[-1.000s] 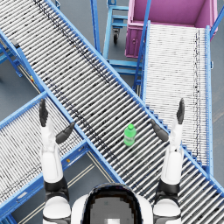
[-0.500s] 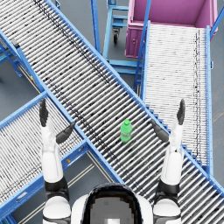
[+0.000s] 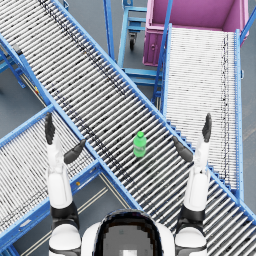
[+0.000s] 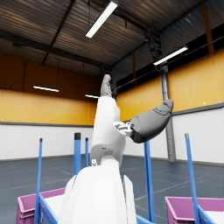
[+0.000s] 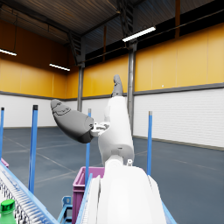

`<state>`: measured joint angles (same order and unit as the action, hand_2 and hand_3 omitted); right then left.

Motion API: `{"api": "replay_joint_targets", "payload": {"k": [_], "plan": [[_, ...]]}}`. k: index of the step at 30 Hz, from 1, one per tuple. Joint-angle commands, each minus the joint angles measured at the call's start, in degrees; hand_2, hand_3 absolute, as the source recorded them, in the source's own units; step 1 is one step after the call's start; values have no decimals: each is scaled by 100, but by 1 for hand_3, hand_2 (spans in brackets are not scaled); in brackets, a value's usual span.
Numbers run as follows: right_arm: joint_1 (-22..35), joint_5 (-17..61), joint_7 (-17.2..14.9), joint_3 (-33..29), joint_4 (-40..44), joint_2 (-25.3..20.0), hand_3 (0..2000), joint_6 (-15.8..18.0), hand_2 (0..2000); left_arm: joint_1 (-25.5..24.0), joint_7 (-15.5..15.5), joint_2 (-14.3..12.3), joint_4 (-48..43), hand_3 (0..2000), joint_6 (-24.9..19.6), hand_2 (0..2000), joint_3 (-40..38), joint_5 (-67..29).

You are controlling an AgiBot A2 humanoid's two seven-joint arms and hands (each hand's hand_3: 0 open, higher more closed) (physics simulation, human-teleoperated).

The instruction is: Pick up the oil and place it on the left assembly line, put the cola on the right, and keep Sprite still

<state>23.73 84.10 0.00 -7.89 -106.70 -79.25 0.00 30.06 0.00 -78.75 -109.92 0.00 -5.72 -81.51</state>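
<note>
- Presently, left hand (image 3: pixel 53 143): raised, fingers spread, holding nothing.
- right hand (image 3: pixel 201 144): likewise spread, empty.
- Sprite (image 3: pixel 140 144): upright on conveyor (image 3: pixel 95 95), between both hands.

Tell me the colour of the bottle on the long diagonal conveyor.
The bottle is green, cap included. It shows best in the head view.
</note>
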Motion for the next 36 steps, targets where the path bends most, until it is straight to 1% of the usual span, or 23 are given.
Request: {"api": "replay_joint_targets", "payload": {"k": [1,2,3,10,13,24,33,34,36], "plan": [[96,0,0,21,-16,18,0,0,0,4,0,-1,-1,0,0,0,4,0],[44,0,0,9,-36,6,0,0,0,66,0,8,-8,0,0,0,6,0],[3,0,0,9,-7,-4,0,0,0,5,0,-4,-2,0,0,0,8,0],[-19,0,0,12,-23,-13,0,0,0,-17,0,-16,-31,0,0,0,20,0],[-95,-155,-34,127,7,35,0,33,0,-132,34,30,14,0,34,0,120,140],[-384,-1282,-277,939,174,470,0,274,0,-690,276,445,321,0,277,0,838,1158],[-622,-2286,-493,1662,320,860,0,488,0,-1163,492,817,592,0,493,0,1477,2065],[-672,-2494,-538,1812,351,941,0,532,0,-1263,536,894,650,0,538,0,1610,2254],[-693,-2585,-558,1878,365,976,0,551,0,-1306,556,927,675,0,557,0,1669,2336]]}}
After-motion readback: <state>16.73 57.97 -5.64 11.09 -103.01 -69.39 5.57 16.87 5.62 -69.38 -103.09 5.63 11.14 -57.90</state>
